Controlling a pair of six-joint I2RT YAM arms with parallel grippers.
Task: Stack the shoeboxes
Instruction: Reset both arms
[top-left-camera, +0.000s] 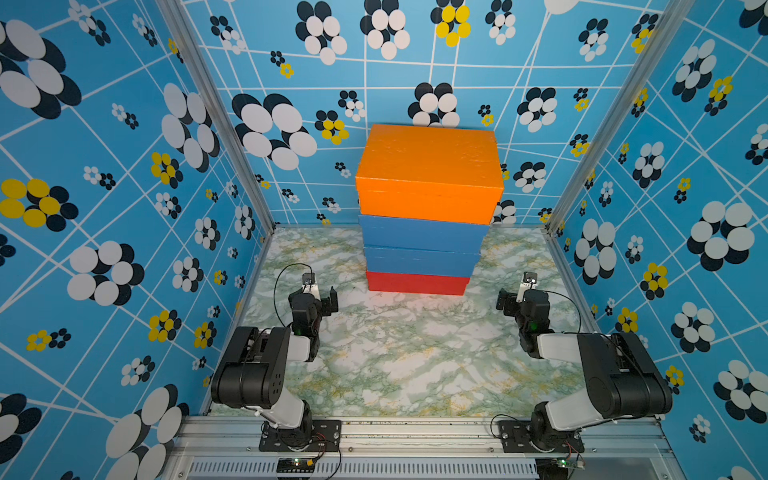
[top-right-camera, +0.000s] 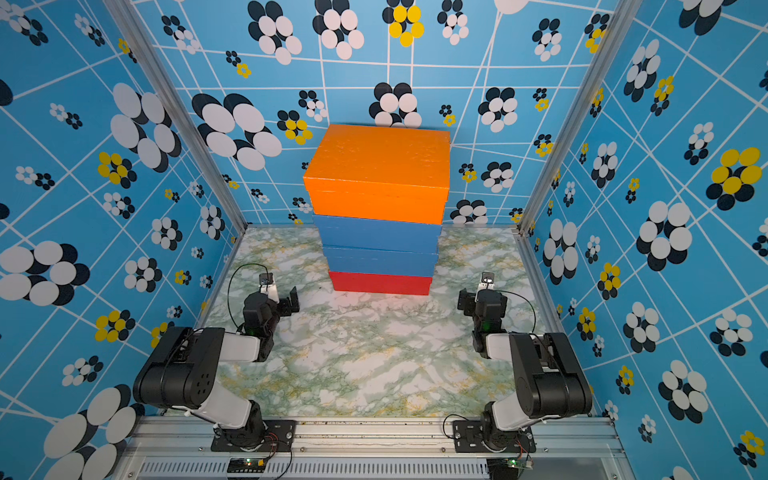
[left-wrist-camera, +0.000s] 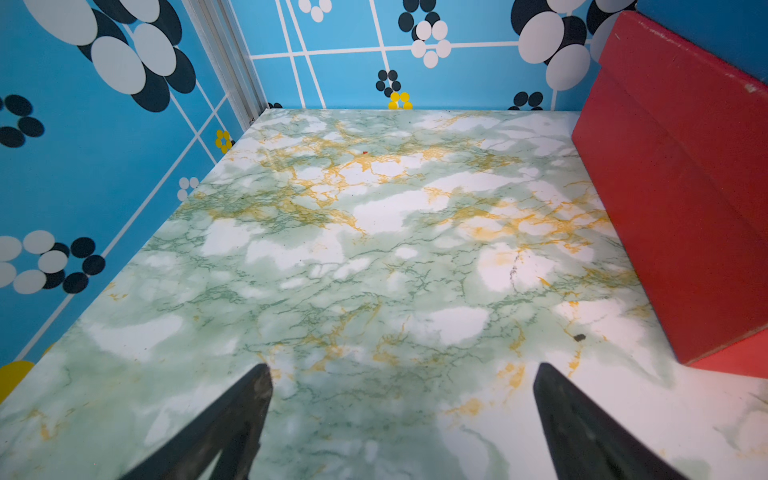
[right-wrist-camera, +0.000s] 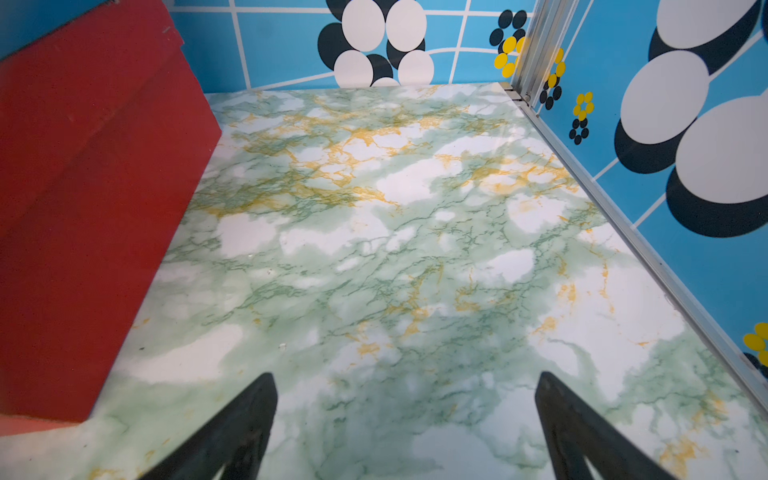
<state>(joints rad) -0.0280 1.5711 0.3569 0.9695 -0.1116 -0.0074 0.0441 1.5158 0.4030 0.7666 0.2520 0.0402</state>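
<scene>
Shoeboxes (top-left-camera: 422, 266) stacked by counter (top-left-camera: 395, 353) back edge: red box (top-left-camera: 417, 283) at the bottom, blue boxes (top-left-camera: 422, 232) in the middle, orange box (top-left-camera: 430, 166) on top. Left end effector (left-wrist-camera: 403, 370) and right end effector (right-wrist-camera: 405, 378) spread wide, empty.

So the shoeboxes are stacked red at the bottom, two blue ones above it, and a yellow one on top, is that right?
Not quite. The top shoebox is orange, not yellow, as both top views show. The rest holds: the red shoebox at the bottom, then the lower blue shoebox and the upper blue shoebox above it.

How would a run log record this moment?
stack top-down: orange shoebox, upper blue shoebox, lower blue shoebox, red shoebox | left gripper open, empty | right gripper open, empty
</scene>
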